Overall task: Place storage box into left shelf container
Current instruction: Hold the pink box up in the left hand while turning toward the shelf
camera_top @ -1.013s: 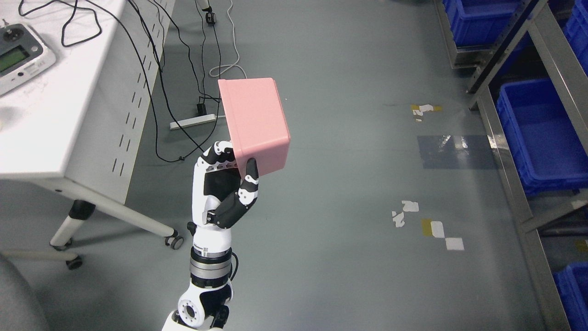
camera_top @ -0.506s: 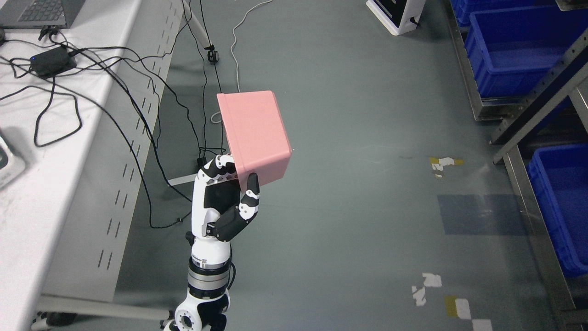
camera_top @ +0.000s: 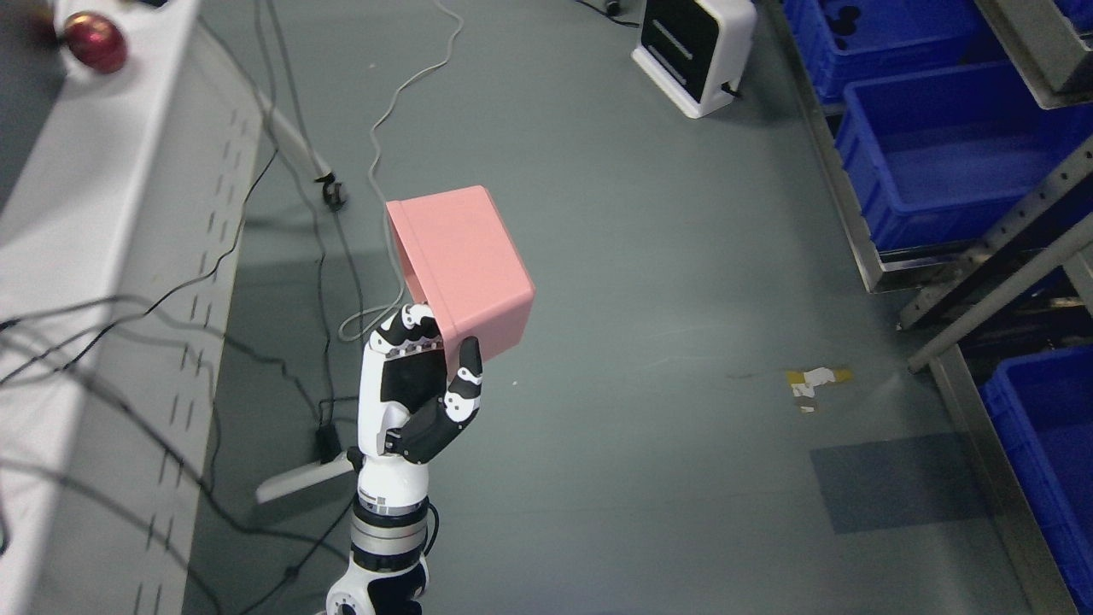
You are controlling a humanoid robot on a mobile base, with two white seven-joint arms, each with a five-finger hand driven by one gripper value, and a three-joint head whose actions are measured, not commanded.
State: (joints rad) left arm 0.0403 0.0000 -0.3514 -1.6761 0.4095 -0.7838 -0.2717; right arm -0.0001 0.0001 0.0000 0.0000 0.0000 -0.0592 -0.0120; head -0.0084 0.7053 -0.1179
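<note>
The pink storage box (camera_top: pixel 461 260) is held up over the grey floor, tilted, with its closed sides facing the camera. My left hand (camera_top: pixel 439 336) is shut on its lower edge, thumb (camera_top: pixel 468 359) on the near face and fingers (camera_top: pixel 410 323) behind the rim. The arm comes up from the bottom edge, left of the middle. Blue shelf containers stand at the right: some at the upper right (camera_top: pixel 948 154) and one at the lower right (camera_top: pixel 1042 427). The right hand is out of view.
A white table (camera_top: pixel 102 282) with hanging cables (camera_top: pixel 213 401) runs along the left. A power strip (camera_top: pixel 299 480) and cords lie on the floor beside it. A white device (camera_top: pixel 692 51) stands at the top. The grey shelf frame (camera_top: pixel 999 290) crosses the right.
The whole picture has shifted, so the camera has moved: the table and shelf bins sit differently in view. The left hand still holds the pink box in about the same pose.
</note>
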